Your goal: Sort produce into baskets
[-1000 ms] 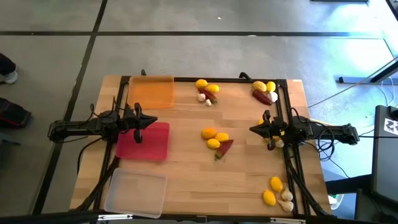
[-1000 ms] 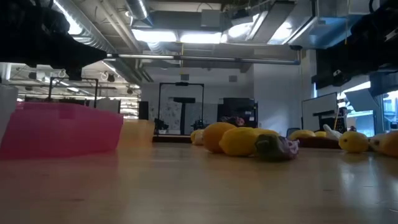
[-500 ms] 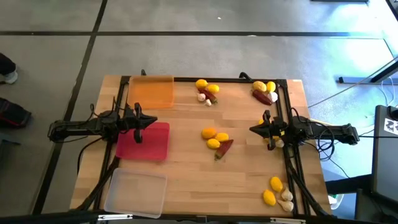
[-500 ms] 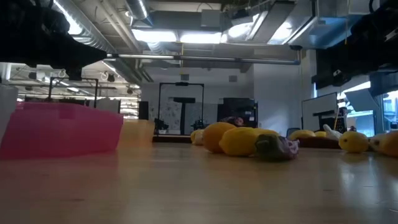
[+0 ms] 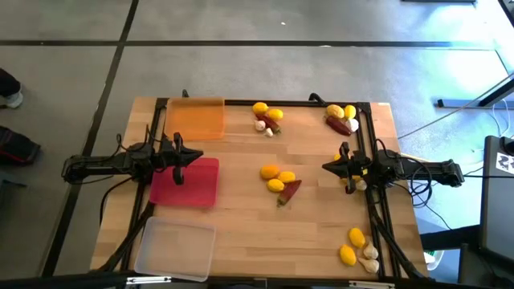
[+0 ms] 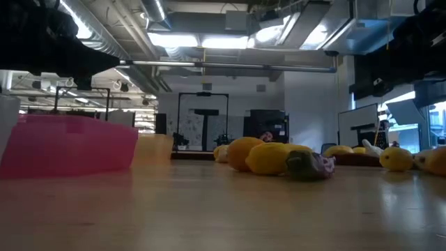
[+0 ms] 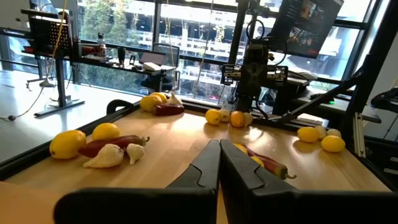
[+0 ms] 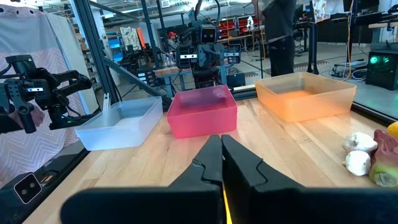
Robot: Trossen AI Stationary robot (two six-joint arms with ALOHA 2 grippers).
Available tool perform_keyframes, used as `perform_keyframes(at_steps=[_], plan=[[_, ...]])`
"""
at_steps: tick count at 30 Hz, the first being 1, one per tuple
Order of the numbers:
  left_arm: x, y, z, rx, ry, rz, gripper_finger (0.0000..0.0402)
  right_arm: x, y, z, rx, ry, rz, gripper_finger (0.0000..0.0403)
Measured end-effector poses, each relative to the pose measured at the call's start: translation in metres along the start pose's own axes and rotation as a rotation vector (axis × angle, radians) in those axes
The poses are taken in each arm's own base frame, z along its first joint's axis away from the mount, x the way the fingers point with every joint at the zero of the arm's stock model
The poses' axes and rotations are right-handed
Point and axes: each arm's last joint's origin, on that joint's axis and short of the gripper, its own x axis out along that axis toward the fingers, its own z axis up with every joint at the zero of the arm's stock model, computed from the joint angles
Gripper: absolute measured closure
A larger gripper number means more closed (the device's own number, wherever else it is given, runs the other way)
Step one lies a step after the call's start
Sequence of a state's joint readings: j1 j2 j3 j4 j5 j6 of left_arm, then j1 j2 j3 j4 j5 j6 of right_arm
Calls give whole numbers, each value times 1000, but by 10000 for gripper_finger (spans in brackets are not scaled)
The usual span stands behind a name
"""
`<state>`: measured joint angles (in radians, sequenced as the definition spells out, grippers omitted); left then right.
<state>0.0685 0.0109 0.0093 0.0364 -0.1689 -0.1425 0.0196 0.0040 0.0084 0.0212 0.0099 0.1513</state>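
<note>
Three baskets stand along the table's left side: orange (image 5: 197,118) at the far end, red-pink (image 5: 186,181) in the middle, clear (image 5: 175,249) at the near end. Produce lies in clusters of lemons, chillies and garlic: far middle (image 5: 267,117), far right (image 5: 341,118), centre (image 5: 280,180) and near right (image 5: 359,247). My left gripper (image 5: 201,157) is shut and level above the red-pink basket's far edge, with nothing in it (image 7: 220,149). My right gripper (image 5: 324,166) is shut and level near the right edge, also with nothing in it (image 8: 222,146).
Black frame rails (image 5: 372,144) run along the table's left, right and far edges. Bare wood lies between the baskets and the centre cluster (image 5: 241,209). A few pieces of produce lie under my right arm (image 5: 354,183). A person (image 8: 280,31) stands in the room beyond the table.
</note>
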Motion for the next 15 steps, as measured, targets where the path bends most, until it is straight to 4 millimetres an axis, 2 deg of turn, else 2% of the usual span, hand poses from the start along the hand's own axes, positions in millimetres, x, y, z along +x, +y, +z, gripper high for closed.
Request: perform_keyframes(at_steps=[11, 15], plan=[[0, -1, 7, -14, -78, -10, 398, 0, 0, 0, 0, -3, 0, 398], [-1, -2, 14, -109, -145, -35, 398, 0, 0, 2, 0, -17, -4, 398]])
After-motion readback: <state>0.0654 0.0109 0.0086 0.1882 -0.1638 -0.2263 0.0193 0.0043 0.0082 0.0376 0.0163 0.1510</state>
